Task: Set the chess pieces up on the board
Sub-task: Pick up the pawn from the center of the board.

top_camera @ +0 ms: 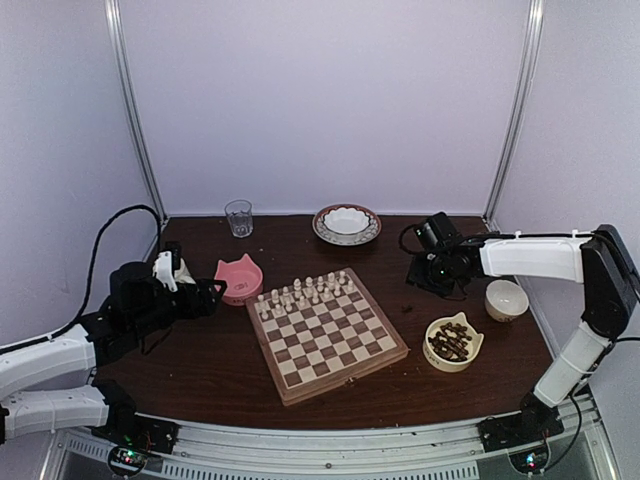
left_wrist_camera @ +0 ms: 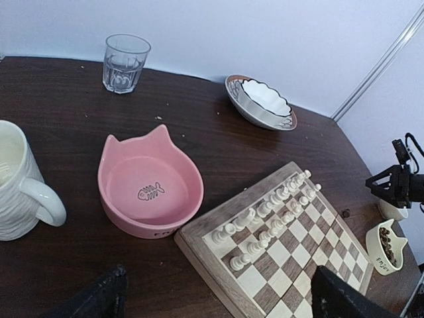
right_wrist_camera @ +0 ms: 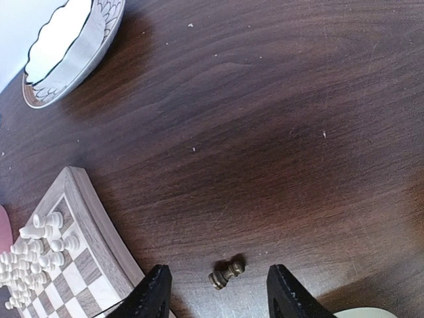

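Observation:
The board point(top_camera: 345, 383) lies mid-table at an angle, with pale chessmen point(top_camera: 305, 291) filling its two far rows. Dark chess pieces point(top_camera: 450, 342) sit heaped in a cream cat-shaped bowl point(top_camera: 470, 359) to the right of the board. One dark pawn point(right_wrist_camera: 226, 272) lies on its side on the tabletop, just off the board's right edge point(right_wrist_camera: 93, 218). My right gripper point(right_wrist_camera: 217, 285) hovers part open above that pawn, with neither finger touching it. My left gripper point(left_wrist_camera: 215, 301) is open and holds nothing, hovering over the bare table left of the board beside the pink bowl.
A pink cat-shaped bowl point(top_camera: 240, 279) stands left of the board. A white mug point(left_wrist_camera: 16, 179) is further left. A glass point(top_camera: 238, 217) and a patterned white bowl point(top_camera: 346, 223) stand along the back. A white cup point(top_camera: 506, 299) sits near the right arm.

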